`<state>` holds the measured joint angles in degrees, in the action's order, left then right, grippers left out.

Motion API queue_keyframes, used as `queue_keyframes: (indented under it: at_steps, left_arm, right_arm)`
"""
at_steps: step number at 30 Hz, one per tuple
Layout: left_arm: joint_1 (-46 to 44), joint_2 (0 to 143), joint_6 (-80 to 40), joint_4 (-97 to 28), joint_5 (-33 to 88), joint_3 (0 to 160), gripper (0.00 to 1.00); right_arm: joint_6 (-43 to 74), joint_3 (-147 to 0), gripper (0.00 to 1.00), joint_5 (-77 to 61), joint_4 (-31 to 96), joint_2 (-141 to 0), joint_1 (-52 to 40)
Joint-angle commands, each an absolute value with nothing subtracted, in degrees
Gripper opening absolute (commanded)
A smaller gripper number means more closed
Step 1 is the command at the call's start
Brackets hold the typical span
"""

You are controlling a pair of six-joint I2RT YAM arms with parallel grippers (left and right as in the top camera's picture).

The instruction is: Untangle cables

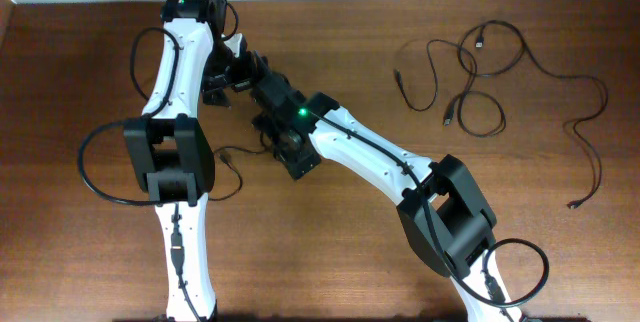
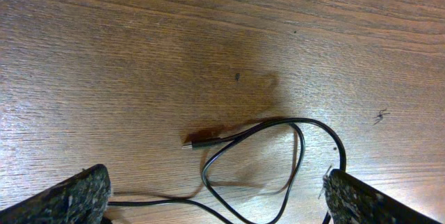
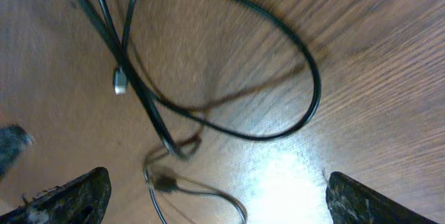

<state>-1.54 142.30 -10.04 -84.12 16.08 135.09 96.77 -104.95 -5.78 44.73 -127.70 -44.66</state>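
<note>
In the overhead view both arms meet at the upper left; my left gripper [image 1: 214,90] and right gripper [image 1: 240,68] are close together. A thin black cable [image 1: 228,158] runs out from under them. In the left wrist view my left gripper [image 2: 215,197] is open, with a black cable loop [image 2: 300,124] and its plug end [image 2: 201,143] lying on the wood between the fingers. In the right wrist view my right gripper [image 3: 215,197] is open above a black cable loop [image 3: 313,78], a silvery plug [image 3: 119,83] and a thinner strand [image 3: 167,181]. Neither gripper holds anything.
Loose black cables lie at the upper right of the wooden table [image 1: 330,252]: a looped pair [image 1: 480,112], a curved strand [image 1: 415,77] and a long strand [image 1: 592,112] ending near the right edge. The arms' own thick black cables hang by each elbow.
</note>
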Motion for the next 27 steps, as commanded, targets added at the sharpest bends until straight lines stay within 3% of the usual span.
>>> queue_keyframes:
  at_steps: [1,9,11,12,13,20,23,25,27]
  left_arm:
    - [-2.09,142.85,-9.54,-83.94,16.78,135.02,0.99]
    - [-2.20,142.85,-9.54,-83.55,16.78,135.02,0.99]
    - [-2.20,142.85,-9.54,-83.55,16.78,135.02,0.99]
    - [-2.20,142.85,-9.54,-83.55,16.78,135.02,0.99]
    - [-2.20,142.85,-9.54,-83.55,16.78,135.02,0.99]
    - [-2.20,142.85,-9.54,-83.37,16.78,135.02,0.99]
    - [-2.20,142.85,-9.54,-83.37,16.78,135.02,0.99]
    - [-2.20,142.85,-9.54,-83.37,16.78,135.02,0.99]
    - [-2.20,142.85,-9.54,-83.37,16.78,135.02,0.99]
  right_arm:
    - [106.69,-104.77,0.99,0.78,44.71,-128.01,-44.62]
    - [108.97,-103.63,0.99,0.32,44.71,-128.01,-45.39]
    - [108.97,-103.11,0.81,0.30,44.62,-128.14,-45.39]
    - [108.97,-102.89,0.64,0.27,44.51,-128.79,-45.43]
    - [108.97,-102.85,0.60,0.27,44.53,-129.23,-45.50]
    - [108.92,-102.13,0.54,-1.02,44.21,-132.38,-46.50]
    - [108.92,-101.51,0.32,-0.69,45.21,-132.51,-46.54]
    - [108.71,-101.51,0.04,0.12,47.75,-132.49,-46.41]
    - [106.08,-101.51,0.04,0.93,50.26,-132.49,-46.09]
